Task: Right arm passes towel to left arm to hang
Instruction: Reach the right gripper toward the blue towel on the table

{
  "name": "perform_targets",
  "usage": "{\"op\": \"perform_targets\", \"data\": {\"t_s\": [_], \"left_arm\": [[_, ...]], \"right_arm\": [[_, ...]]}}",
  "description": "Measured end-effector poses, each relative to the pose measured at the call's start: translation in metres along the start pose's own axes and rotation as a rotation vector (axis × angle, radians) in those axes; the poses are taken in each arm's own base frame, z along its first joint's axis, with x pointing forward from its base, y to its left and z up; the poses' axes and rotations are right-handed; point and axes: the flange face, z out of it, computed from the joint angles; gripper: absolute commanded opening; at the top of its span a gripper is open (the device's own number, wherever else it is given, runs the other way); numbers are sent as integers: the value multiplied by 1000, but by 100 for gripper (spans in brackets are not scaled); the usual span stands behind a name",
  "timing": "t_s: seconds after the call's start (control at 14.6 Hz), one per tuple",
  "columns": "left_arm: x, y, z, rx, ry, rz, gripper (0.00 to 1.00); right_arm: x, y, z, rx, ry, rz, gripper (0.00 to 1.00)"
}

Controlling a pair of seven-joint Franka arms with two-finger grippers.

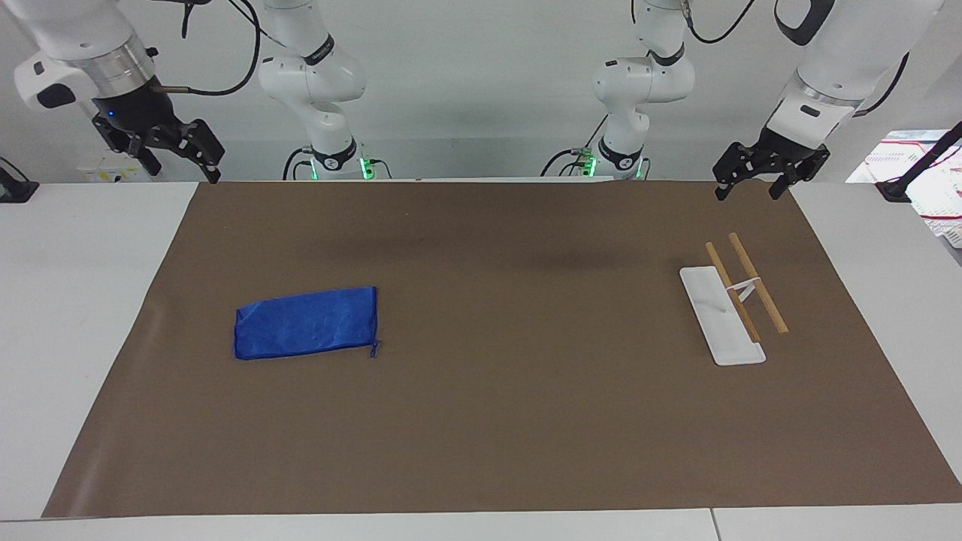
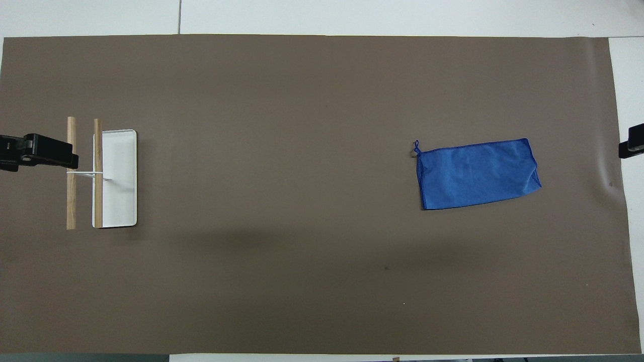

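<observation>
The blue towel [image 1: 308, 323] lies flat on the brown mat [image 1: 526, 421] toward the right arm's end, with a short string at one corner; it also shows in the overhead view [image 2: 478, 173]. My right gripper [image 1: 184, 169], with its blue light, hangs open and empty in the air by the mat's short edge at its own end, apart from the towel; only its tip [image 2: 631, 143] shows from above. My left gripper [image 1: 748, 191] hangs open and empty above the mat's edge, up from the rack [image 1: 733, 300]. From above, the left gripper [image 2: 40, 151] overlaps the rack's outer rod.
The rack [image 2: 115, 176] has a white flat base and two wooden rods held up on a thin white stand, toward the left arm's end. A white basket with papers [image 1: 928, 173] stands off the mat at that end. White tabletop [image 1: 75, 300] surrounds the mat.
</observation>
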Motion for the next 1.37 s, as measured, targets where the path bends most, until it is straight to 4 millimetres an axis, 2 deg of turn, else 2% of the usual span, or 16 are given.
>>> {"op": "perform_targets", "data": {"t_s": [0.89,1.1,1.37], "left_arm": [[0,0,0,0,-1,0,100],[0,0,0,0,-1,0,100],[0,0,0,0,-1,0,100]], "right_arm": [[1,-1,2,0,3,-2,100],[8,-2,19,7,59,-4,100],[3,-2,63,16,106,-8,100]]}}
